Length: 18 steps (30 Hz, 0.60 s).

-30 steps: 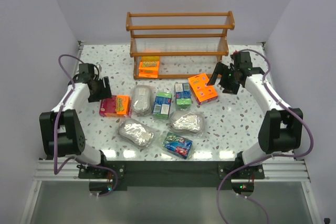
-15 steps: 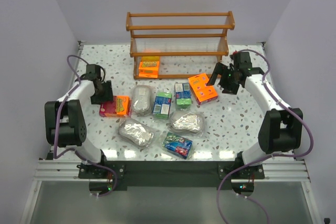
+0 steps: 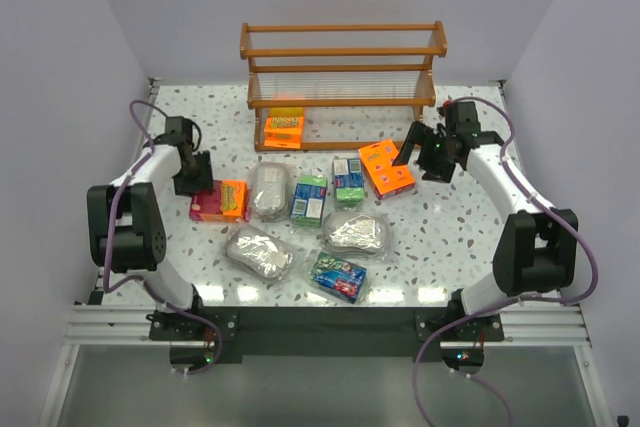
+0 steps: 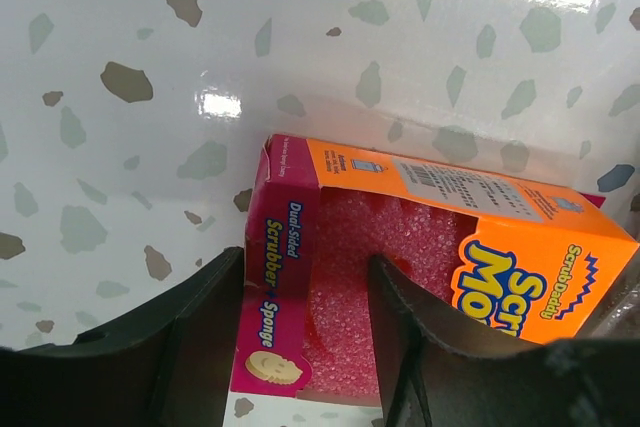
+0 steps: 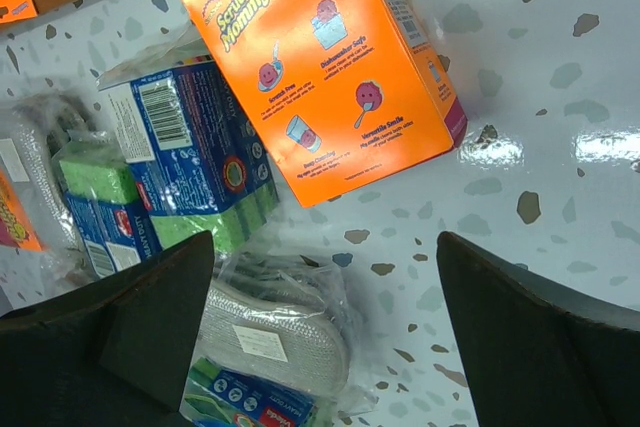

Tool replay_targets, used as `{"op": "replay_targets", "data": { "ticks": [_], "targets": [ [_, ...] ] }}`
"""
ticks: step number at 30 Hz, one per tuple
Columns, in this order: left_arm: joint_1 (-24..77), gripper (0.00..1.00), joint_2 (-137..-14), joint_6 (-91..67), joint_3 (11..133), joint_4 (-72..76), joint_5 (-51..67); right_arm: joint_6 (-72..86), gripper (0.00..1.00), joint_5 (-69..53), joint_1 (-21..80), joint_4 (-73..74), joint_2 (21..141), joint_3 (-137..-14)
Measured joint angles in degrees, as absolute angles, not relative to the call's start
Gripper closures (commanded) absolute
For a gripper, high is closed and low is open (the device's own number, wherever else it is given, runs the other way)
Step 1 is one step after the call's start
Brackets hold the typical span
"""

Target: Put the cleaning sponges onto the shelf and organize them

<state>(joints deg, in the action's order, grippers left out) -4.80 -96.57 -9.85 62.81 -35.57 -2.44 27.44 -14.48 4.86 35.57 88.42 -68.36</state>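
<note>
Two grippers are in view, the left one low over a pack and the right one with its fingers spread and nothing pinched between them.

The left gripper (image 4: pixel 305 259) hangs low over the pink end of an orange-and-pink pack (image 4: pixel 450 247). One finger stands just outside the pink end flap and the other crosses the pink sponge window. Whether either one touches the pack cannot be told.

The right gripper (image 5: pixel 325 247) is opened wide above the speckled table (image 5: pixel 560 97). A silvery oval pack (image 5: pixel 270 322) in clear wrap lies close by its finger on the side toward the other arm. Just ahead of the fingers a second orange pack (image 5: pixel 320 67) lies flat, printed face up, apart from both of them. A green-and-blue pack (image 5: pixel 190 157) rests against that pack's edge, again on the side toward the other arm.

Between the two grippers, farther from each, lie two more silvery packs (image 3: pixel 269 190) (image 3: pixel 259 252) and two more green-and-blue packs (image 3: pixel 309 199) (image 3: pixel 338 276).

Beyond both grippers, at the far side of the table, stands the shelf (image 3: pixel 342 50). A third orange pack (image 3: pixel 285 130) sits at the end of its bottom tier nearer the left gripper.
</note>
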Motion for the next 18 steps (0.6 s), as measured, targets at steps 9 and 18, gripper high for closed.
{"op": "replay_targets", "data": {
  "ticks": [9,18],
  "targets": [
    [-4.8,1.0,-92.4,-9.9,70.1,-40.0,-4.8,27.4,0.04,-15.5,4.9,35.6,87.2,-68.1],
    [-4.9,1.0,-84.1,-11.1,75.8,-41.4,-5.9,27.0,0.03,-26.2,6.7,33.9,86.5,-68.1]
  ]
}}
